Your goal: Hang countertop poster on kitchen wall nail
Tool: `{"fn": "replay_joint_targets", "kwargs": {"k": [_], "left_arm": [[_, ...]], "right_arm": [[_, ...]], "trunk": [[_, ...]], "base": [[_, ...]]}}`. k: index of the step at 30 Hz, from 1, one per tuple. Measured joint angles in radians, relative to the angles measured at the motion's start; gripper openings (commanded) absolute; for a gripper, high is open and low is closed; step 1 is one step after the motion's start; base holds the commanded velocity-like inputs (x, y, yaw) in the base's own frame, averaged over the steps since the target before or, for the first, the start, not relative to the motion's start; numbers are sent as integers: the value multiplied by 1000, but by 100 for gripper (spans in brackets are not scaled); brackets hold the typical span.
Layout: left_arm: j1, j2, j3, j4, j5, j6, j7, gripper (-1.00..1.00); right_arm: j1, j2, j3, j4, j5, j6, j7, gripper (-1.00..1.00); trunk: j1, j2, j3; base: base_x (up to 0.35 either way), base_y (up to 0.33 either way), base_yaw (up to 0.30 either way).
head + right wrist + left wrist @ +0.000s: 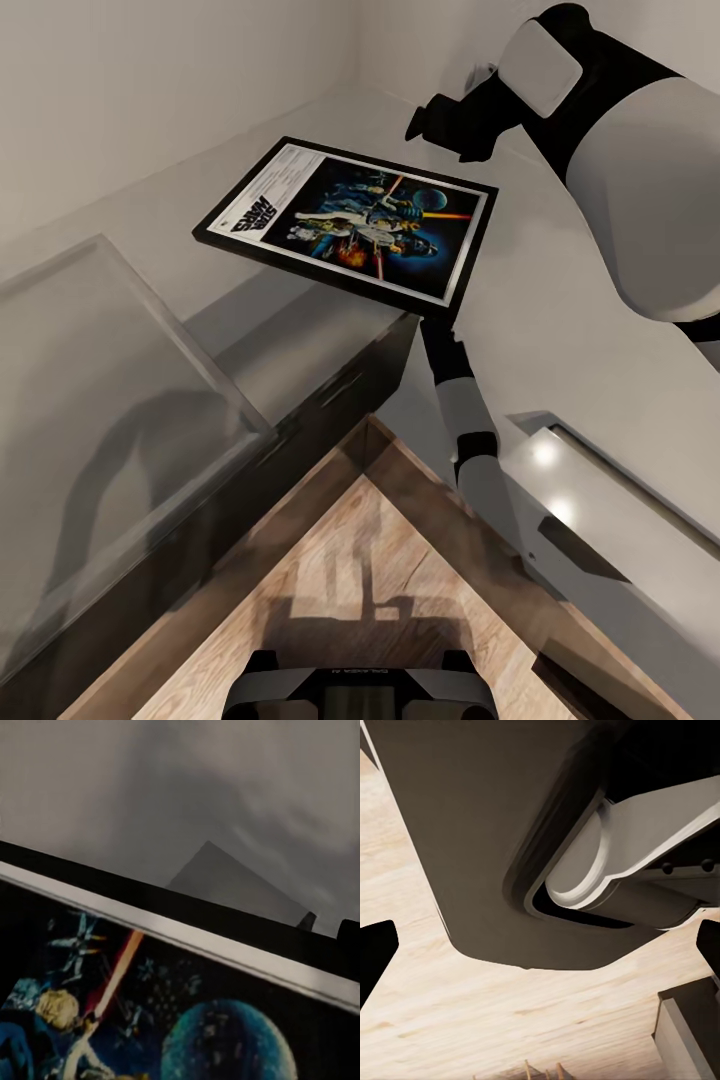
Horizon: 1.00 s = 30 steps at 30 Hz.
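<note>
**Above the countertop corner: poster not yet lifted, hanging still to do**

Over the inner corner of the kitchen countertop [560,300] I see the poster [350,222] lying on the surface, one end past the front edge. My right gripper [440,125] is at its far edge; I cannot tell how its fingers stand. My left gripper [540,952] hangs spread and empty over the wooden floor [510,1020]. I judge the pickup still to do; finding a nail and hanging remain.
</note>
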Motion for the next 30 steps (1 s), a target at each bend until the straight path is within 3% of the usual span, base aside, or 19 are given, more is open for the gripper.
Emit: {"fn": "replay_joint_targets", "kwargs": {"k": [12,30], "left_arm": [[0,1,0,0,0,-1,-4,100],[0,1,0,0,0,-1,-7,100]], "right_arm": [[0,0,0,1,0,-69,1,100],[0,-1,0,6,1,-75,2,100]], "trunk": [[0,0,0],[0,0,-4]], "base": [[0,0,0],[0,0,0]]}}
